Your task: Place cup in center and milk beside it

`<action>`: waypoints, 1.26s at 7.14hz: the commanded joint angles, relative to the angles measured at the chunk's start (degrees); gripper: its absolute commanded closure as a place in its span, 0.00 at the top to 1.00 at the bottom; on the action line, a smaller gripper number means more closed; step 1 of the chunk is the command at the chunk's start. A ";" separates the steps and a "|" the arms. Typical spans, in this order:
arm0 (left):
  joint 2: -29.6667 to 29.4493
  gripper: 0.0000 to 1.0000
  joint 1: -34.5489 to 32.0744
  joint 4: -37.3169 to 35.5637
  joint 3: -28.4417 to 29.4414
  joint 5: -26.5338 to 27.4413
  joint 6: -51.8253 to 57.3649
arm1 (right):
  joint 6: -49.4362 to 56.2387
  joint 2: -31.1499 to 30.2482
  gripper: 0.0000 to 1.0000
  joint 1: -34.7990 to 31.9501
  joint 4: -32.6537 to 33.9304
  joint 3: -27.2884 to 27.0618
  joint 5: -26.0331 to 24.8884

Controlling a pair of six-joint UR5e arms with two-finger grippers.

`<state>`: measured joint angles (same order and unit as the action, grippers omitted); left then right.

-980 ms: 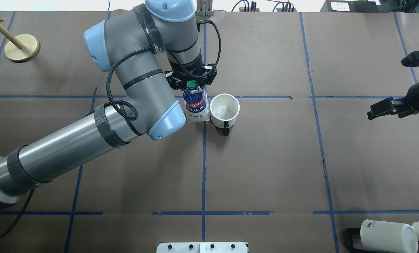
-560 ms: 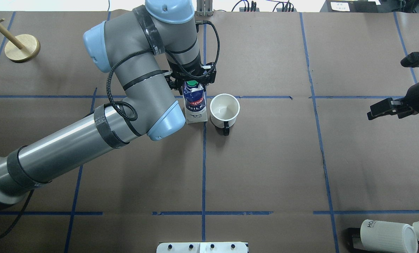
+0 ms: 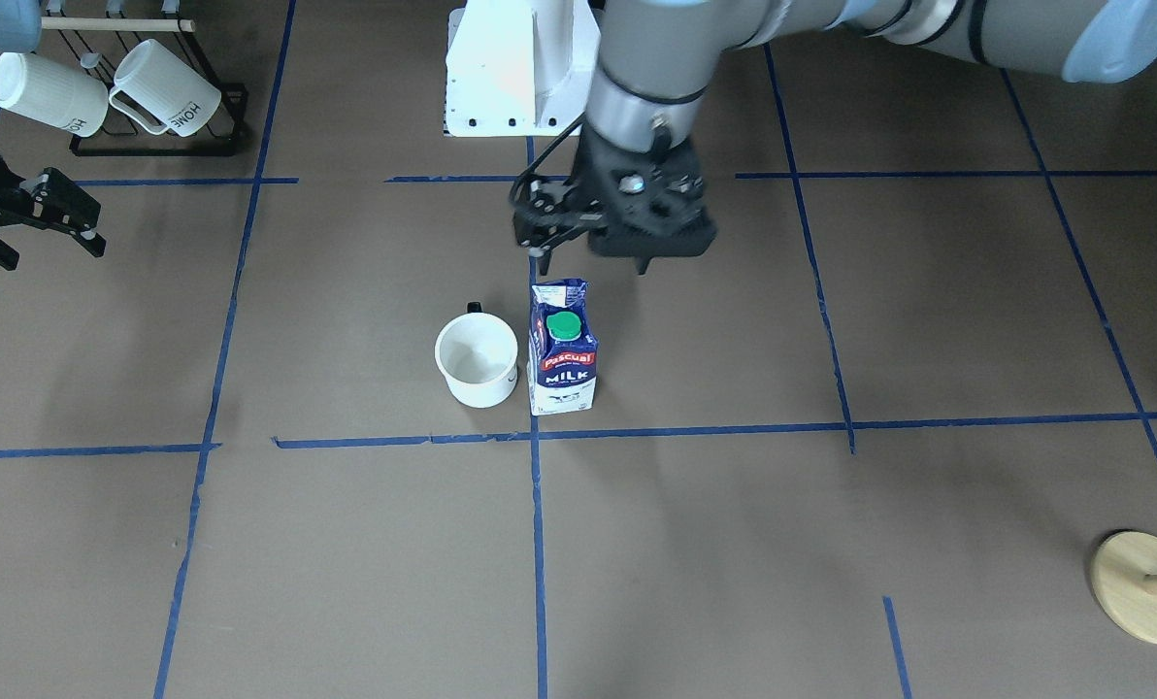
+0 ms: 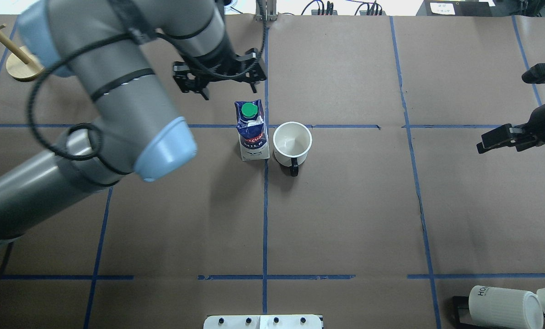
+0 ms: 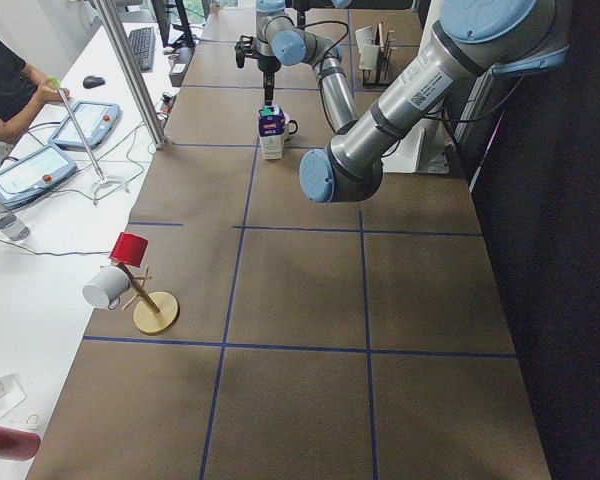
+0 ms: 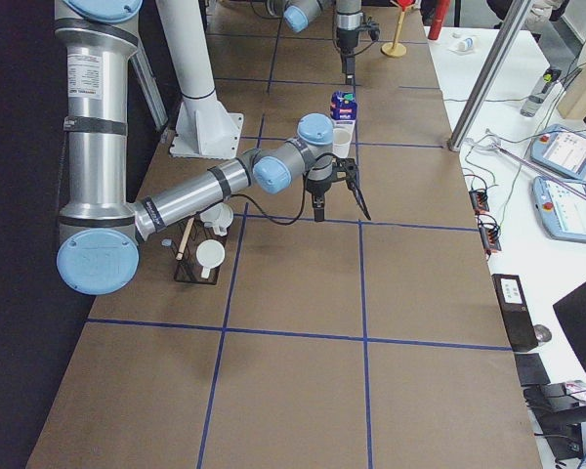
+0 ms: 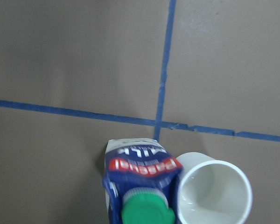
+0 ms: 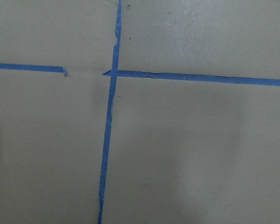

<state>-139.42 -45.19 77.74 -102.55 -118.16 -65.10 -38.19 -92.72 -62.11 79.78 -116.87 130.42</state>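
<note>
The milk [image 4: 253, 132] stands upright just left of the middle tape line. It also shows in the front view [image 3: 561, 349] and the left wrist view [image 7: 140, 182]. The cup [image 4: 292, 142] stands right beside it, upright, handle toward the robot, also in the front view [image 3: 478, 361]. Both sit at the center [image 4: 265, 126], just on the robot's side of the horizontal line. My left gripper [image 4: 229, 91] is open and empty, raised above and beyond the carton [image 3: 593, 260]. My right gripper [image 4: 503, 114] is open and empty at the table's far right [image 3: 51, 254].
A black rack with "HOME" mugs [image 4: 505, 306] stands at the near right corner [image 3: 103, 92]. A wooden mug stand [image 4: 25, 61] is at the far left [image 3: 1141, 587]. The white base plate [image 4: 263, 322] is at the robot's edge. An operator sits beside the table [image 5: 10, 85].
My left gripper has let go of the milk's top, risen and drawn back to the far left. The carton, tilted a second ago, now stands free. Cup and right arm have not moved.
</note>
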 commanded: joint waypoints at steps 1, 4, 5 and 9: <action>12.71 1.00 -5.66 -0.66 -11.49 -0.58 11.77 | 10.17 -0.36 1.00 -10.25 0.73 3.63 8.58; 35.53 1.00 -20.21 0.39 -15.48 -7.67 43.96 | 31.94 -0.63 1.00 -22.83 4.13 11.20 10.11; 42.67 1.00 -29.07 0.31 -13.92 -10.22 60.62 | 45.43 -0.45 1.00 -28.71 11.55 13.48 9.94; 43.26 1.00 -51.47 0.22 10.17 -16.28 91.99 | 61.39 0.43 1.00 -35.20 25.64 14.65 6.86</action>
<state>-96.53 -93.47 78.30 -96.14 -131.33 23.40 21.83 -92.34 -97.87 101.32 -102.12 137.62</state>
